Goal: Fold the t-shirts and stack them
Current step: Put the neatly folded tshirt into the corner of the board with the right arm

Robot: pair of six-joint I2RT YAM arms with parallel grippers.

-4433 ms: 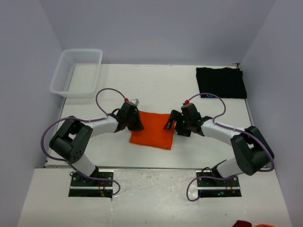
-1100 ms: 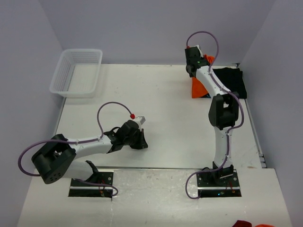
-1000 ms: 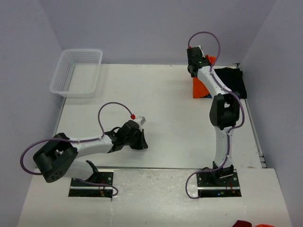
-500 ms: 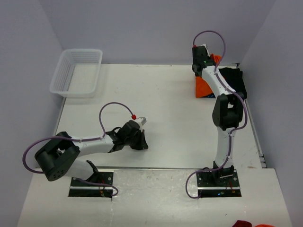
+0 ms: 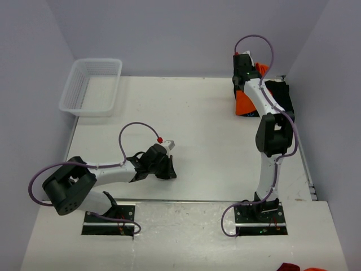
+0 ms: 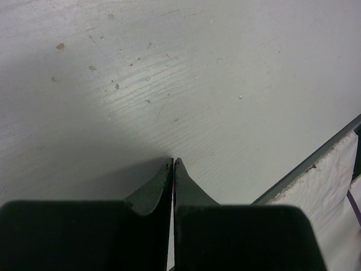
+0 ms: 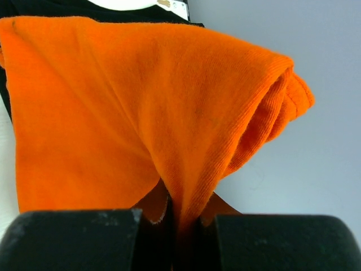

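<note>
The orange t-shirt (image 5: 243, 104) hangs folded from my right gripper (image 5: 247, 72) at the far right of the table. It hangs partly over the left edge of the black t-shirt (image 5: 280, 96), which lies flat there. In the right wrist view the gripper (image 7: 186, 210) is shut on a bunched fold of the orange t-shirt (image 7: 113, 101). A strip of the black t-shirt (image 7: 45, 7) shows beyond it. My left gripper (image 5: 167, 169) rests low near the table's front edge, away from both shirts. Its fingertips (image 6: 173, 162) are pressed together with nothing between them.
A white mesh basket (image 5: 93, 84) stands at the back left corner. Grey walls close in the back and both sides. The table's front edge (image 6: 304, 167) runs between the left gripper and the arm bases. Some red and orange cloth (image 5: 302, 267) shows at the bottom right.
The right arm has carried the orange t-shirt far to the right, toward the black t-shirt. The left arm has moved a short way, shut.
</note>
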